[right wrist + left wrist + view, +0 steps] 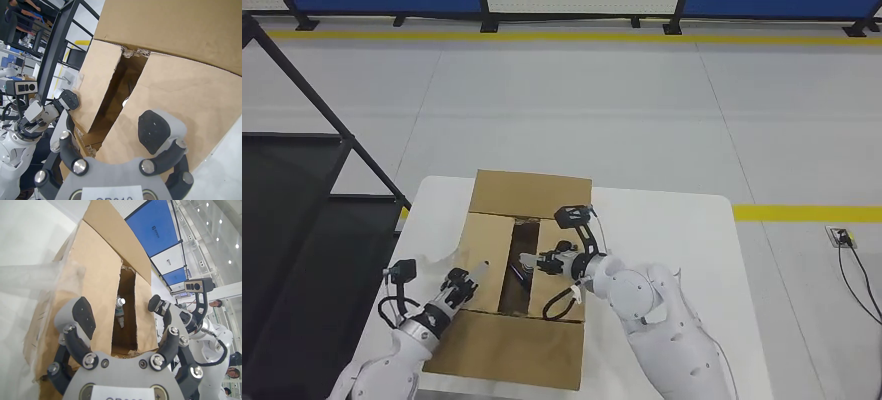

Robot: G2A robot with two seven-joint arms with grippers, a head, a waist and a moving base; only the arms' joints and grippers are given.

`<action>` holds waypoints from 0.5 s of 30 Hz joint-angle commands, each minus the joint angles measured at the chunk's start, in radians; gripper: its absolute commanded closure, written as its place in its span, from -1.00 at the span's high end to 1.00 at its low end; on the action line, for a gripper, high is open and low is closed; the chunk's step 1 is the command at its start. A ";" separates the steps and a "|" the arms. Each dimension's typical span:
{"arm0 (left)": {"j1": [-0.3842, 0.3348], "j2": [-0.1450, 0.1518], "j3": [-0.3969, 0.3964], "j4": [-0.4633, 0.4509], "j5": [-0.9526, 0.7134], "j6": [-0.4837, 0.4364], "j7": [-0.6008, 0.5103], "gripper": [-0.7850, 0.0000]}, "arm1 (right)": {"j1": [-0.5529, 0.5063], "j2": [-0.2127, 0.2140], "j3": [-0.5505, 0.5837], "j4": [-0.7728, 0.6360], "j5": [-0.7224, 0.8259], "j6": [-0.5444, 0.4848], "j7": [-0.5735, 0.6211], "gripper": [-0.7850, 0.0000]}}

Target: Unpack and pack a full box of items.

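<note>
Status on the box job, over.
Left gripper open at one inner flap, right gripper open at the other. Box inner flaps nearly shut, narrow gap. Bottle visible inside; flaps in the way.

The box (532, 190) sits lower centre on the tabletop (672, 225); a bottle (119, 310) lies inside, beneath the gap between its flaps (487, 245).

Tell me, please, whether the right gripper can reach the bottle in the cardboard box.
Probably not: the bottle lies below a narrow slot between the inner flaps, and the open right gripper looks wider than it.
</note>
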 commanded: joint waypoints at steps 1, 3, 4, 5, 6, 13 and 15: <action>0.013 0.001 -0.017 -0.021 -0.014 -0.006 -0.007 1.00 | 0.001 0.002 0.001 -0.006 0.010 -0.012 -0.007 1.00; 0.027 0.003 -0.040 -0.051 -0.034 -0.013 -0.017 1.00 | -0.003 0.004 0.004 -0.020 0.020 -0.027 -0.017 1.00; 0.035 0.004 -0.055 -0.067 -0.047 -0.018 -0.024 1.00 | -0.006 0.005 0.006 -0.030 0.026 -0.035 -0.023 1.00; 0.044 0.005 -0.072 -0.082 -0.063 -0.022 -0.034 1.00 | -0.010 0.006 0.010 -0.040 0.035 -0.044 -0.030 1.00; 0.053 0.007 -0.091 -0.097 -0.080 -0.024 -0.046 1.00 | -0.014 0.008 0.014 -0.051 0.043 -0.053 -0.034 1.00; 0.117 0.025 -0.288 -0.122 -0.172 -0.083 -0.184 1.00 | -0.029 0.021 0.028 -0.141 0.031 -0.067 -0.005 1.00; 0.138 0.033 -0.361 -0.090 -0.192 -0.115 -0.261 1.00 | -0.029 0.021 0.028 -0.141 0.031 -0.067 -0.005 1.00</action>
